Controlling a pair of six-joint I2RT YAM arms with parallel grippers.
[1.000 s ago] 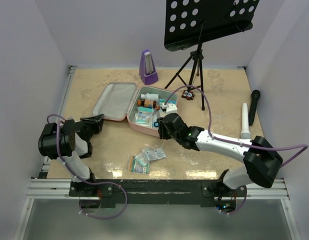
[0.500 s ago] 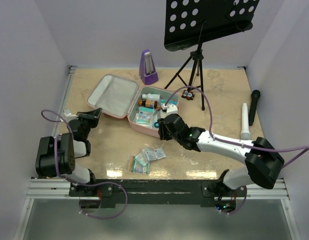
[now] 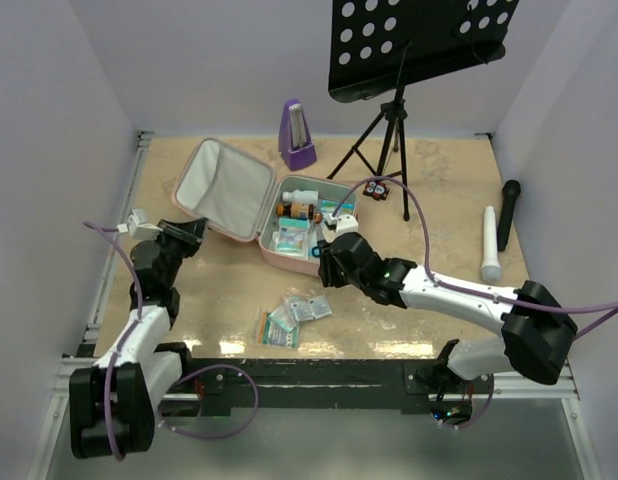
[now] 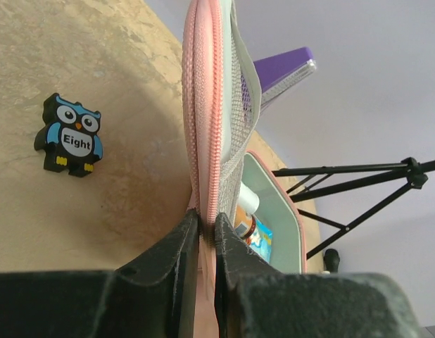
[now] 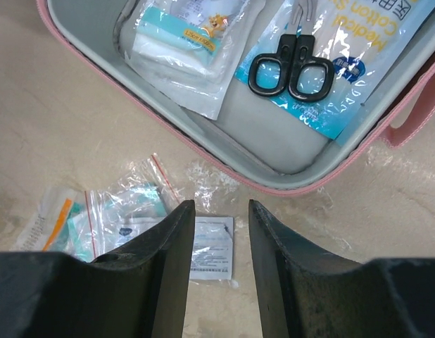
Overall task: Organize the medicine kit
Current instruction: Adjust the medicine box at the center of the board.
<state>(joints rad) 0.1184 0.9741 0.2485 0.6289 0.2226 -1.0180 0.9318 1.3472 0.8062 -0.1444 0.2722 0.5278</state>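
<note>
A blue-and-black owl figure (image 4: 68,135) on the table carries "Eight" in black on its grey belly; a blue packet (image 5: 365,42) in the medicine kit (image 5: 274,134) reads "Medical Cotton", the rest cut off; the print on a white sachet (image 5: 212,246) is too small to read

left pincer (image 3: 192,228) on the tilted-up lid edge of the pink medicine kit (image 3: 224,190)

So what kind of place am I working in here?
Probably a lab test cell, not a home: plain white walls box in the table, with a music stand, metronome and microphone staged around the medicine kit.
</note>
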